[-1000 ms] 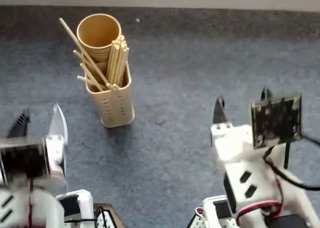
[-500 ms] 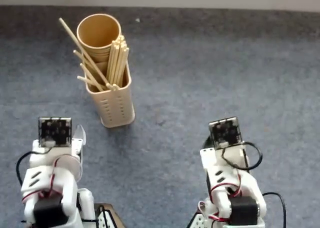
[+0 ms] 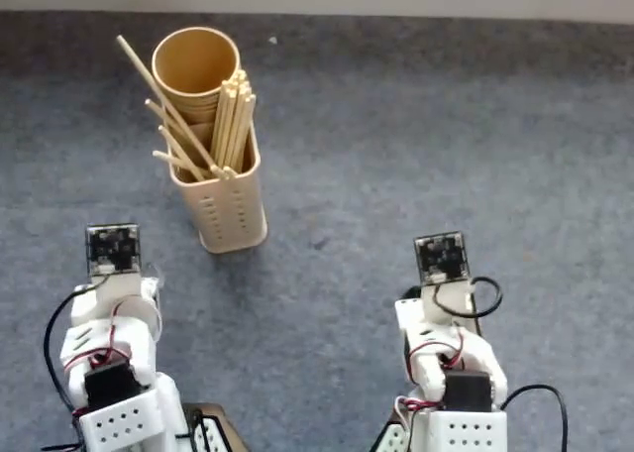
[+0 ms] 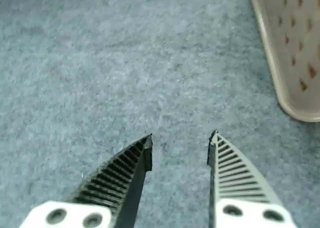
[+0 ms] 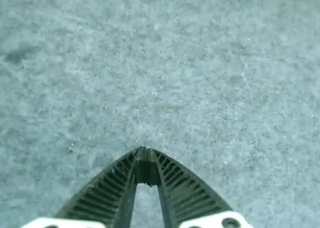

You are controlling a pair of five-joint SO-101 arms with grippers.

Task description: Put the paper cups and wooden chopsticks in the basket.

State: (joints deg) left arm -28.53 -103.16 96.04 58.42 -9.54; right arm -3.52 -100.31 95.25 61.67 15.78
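Left hand (image 4: 181, 135) released, tips spread, empty, low over the grey table (image 3: 416, 125) just beside the basket's foot. Right hand (image 5: 145, 153) clenched on nothing, well apart from it. Beige perforated basket (image 3: 230, 199) stands upright; stacked paper cups (image 3: 195, 63) inside, wooden chopsticks (image 3: 233, 115) beside them, some leaning out.

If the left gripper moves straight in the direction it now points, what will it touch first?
Probably the grey carpet-like table cover: the open left gripper points down at a bare part of it. The beige perforated plastic basket stands off to the side of that line.
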